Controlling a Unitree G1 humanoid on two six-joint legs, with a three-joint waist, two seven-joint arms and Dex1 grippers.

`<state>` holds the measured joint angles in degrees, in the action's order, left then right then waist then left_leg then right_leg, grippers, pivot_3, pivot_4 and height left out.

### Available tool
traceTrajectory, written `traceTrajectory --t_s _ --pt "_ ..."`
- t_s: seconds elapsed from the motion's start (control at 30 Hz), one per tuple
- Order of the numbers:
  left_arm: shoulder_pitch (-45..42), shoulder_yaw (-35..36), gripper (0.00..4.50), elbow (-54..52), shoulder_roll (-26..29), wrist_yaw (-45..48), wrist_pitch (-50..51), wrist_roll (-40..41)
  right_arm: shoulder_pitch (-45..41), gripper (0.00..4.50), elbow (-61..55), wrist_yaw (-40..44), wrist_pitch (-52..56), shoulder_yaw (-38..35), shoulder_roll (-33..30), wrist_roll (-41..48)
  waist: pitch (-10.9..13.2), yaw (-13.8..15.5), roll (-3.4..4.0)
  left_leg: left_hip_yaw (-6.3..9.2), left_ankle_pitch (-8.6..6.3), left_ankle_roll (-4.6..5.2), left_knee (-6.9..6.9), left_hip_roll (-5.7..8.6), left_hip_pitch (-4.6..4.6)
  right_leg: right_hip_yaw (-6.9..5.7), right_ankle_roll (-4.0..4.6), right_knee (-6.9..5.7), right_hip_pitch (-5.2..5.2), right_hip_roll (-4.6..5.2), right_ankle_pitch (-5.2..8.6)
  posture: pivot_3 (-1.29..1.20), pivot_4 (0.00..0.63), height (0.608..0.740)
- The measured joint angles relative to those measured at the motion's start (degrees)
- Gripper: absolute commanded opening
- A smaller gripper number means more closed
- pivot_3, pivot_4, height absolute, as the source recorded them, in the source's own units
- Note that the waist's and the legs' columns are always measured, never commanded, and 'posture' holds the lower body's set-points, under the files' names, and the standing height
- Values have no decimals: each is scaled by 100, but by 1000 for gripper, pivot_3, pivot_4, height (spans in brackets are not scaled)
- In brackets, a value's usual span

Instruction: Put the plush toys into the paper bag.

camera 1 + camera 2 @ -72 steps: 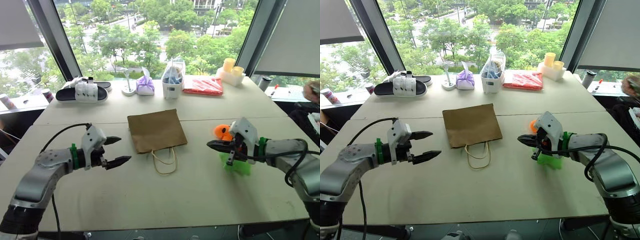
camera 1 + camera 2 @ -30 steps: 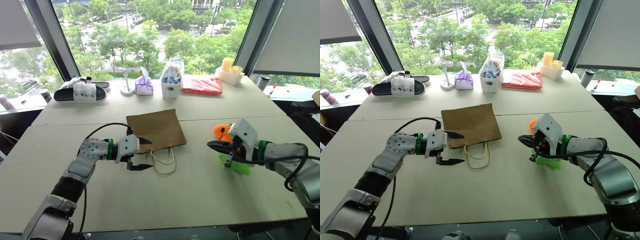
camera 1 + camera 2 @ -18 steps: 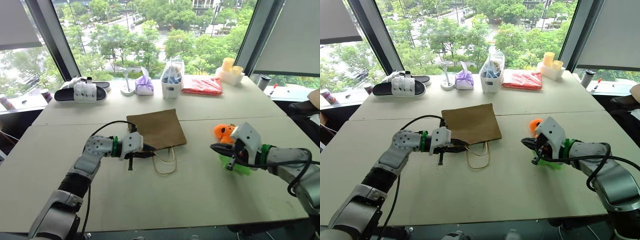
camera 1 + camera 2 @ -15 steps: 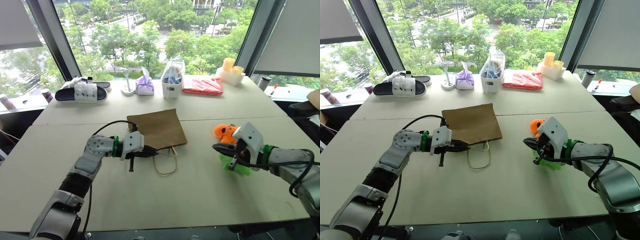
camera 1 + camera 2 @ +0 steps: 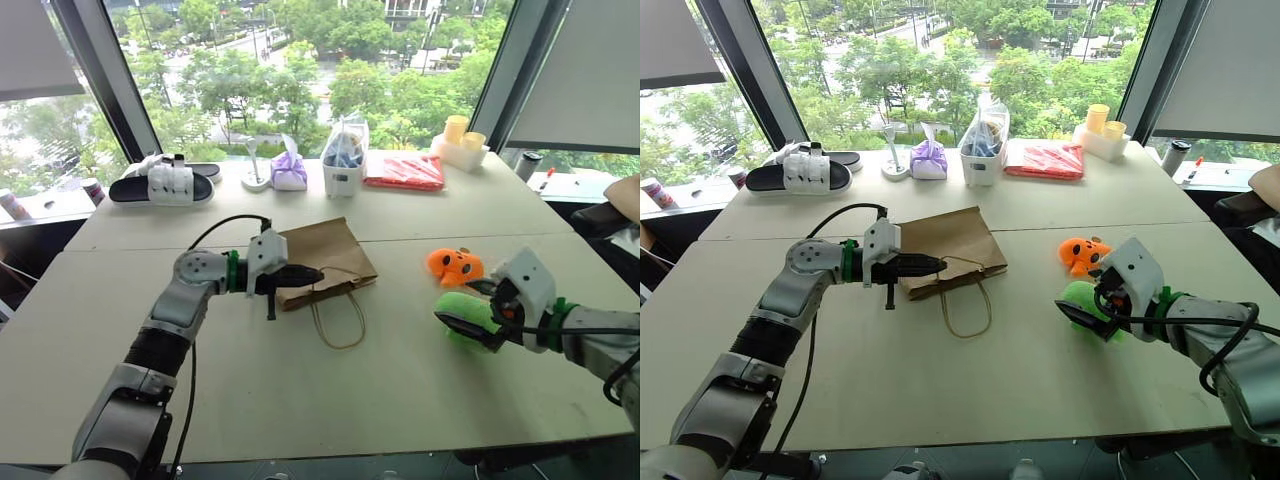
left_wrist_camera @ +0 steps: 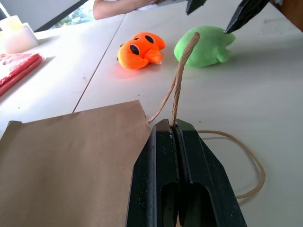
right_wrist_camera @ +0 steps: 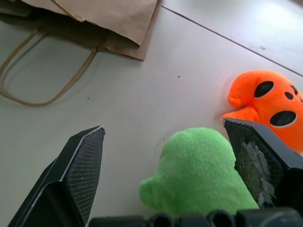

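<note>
near the table's right edge the right gripper (image 7: 165, 175) hovers over the soft green plush (image 7: 199, 170), fingers apart, orange plush (image 5: 455, 266) beside. mid-table, the left gripper (image 6: 176, 135) pinches the light paper bag (image 5: 325, 262) by its handle (image 6: 182, 71).

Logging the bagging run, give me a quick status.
Left gripper shut on paper bag handle. Right gripper open above green plush. Orange plush beside it, nothing blocking.
</note>
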<state>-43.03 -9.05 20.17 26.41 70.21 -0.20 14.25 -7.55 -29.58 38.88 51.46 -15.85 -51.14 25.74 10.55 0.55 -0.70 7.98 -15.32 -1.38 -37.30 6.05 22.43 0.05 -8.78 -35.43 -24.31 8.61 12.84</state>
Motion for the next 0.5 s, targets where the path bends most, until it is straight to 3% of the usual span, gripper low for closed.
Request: traceTrajectory --t_s 0.13,0.17,0.27,0.43,0.47,0.5 --pt "-18 82 0 9 -21 -37 0 9 -581 4431 -64 -222 83 279 405 110 0 -38 -1 3 2 -3 -1 -2 -3 0 0 -2 0 -2 0 0 150 740" --pt "-30 89 0 12 -33 -45 0 8 -763 4201 -111 -313 129 450 623 166 0 -45 -2 4 2 -3 0 -4 -4 0 0 -4 0 -3 0 0 150 740" --pt "-50 93 0 13 -86 -63 -1 7 -1009 3118 -171 -565 248 1071 1245 261 0 -39 -2 6 3 -6 -1 -2 -2 0 0 -7 0 -1 0 0 150 740" --pt "-56 150 0 22 -90 -174 28 17 -1114 446 -58 -855 275 1653 1675 150 -1 5 -3 6 12 -20 -5 4 2 0 0 -2 0 2 0 0 150 740" --pt "-60 165 0 21 -92 -187 87 28 -1145 32 16 -903 268 1749 1753 123 -1 1 -3 6 11 -19 -4 4 1 0 0 -2 0 0 -1 0 150 740" --pt "-61 175 0 19 -99 -202 118 37 -1177 32 93 -942 252 1831 1846 69 -1 -4 -3 6 10 -18 -4 4 1 0 0 -4 0 -1 -1 0 150 740"
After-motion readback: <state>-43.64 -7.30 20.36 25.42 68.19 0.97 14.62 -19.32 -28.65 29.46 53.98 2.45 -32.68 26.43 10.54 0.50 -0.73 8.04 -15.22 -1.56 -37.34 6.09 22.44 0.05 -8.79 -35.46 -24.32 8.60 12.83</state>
